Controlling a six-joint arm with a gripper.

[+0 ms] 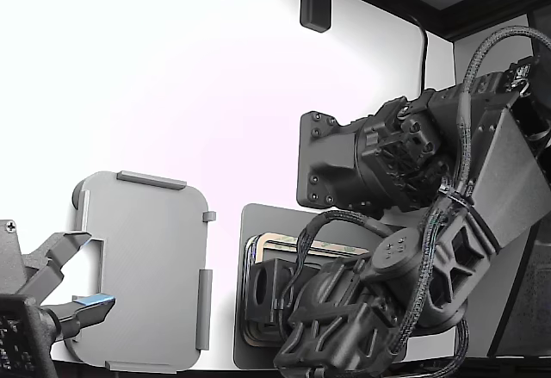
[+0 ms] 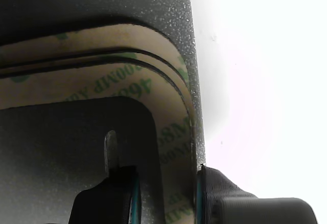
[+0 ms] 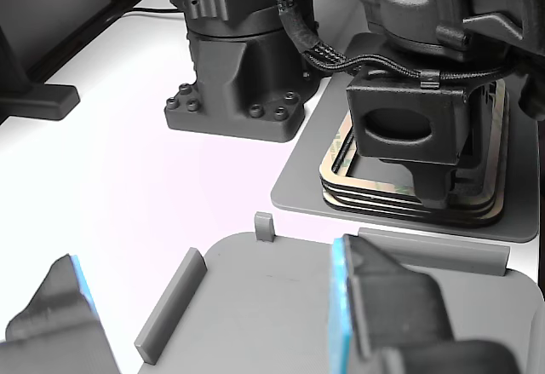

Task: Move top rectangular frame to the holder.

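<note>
A stack of several tan-beige rectangular frames lies on a dark grey mat point(image 1: 244, 223). The top rectangular frame point(image 2: 76, 86) shows printed lettering in the wrist view; it also shows in the exterior view point(image 1: 277, 244) and in the other view point(image 3: 335, 158). My gripper point(image 2: 166, 203) is down on the stack and open. One finger point(image 2: 115, 196) stands inside the frame's opening and the other point(image 2: 225, 193) outside its edge, with a gap on the inner side. The light grey holder point(image 1: 146, 266) with raised tabs lies at the exterior view's left, bare, and also shows in the other view point(image 3: 281, 306).
A second arm's gripper with blue pads point(image 1: 95, 300) hovers open at the holder's near corner; its pads point(image 3: 339, 306) frame the other view. The black arm base point(image 3: 230, 76) stands beside the mat. Black brackets point(image 1: 314, 3) hang at the back.
</note>
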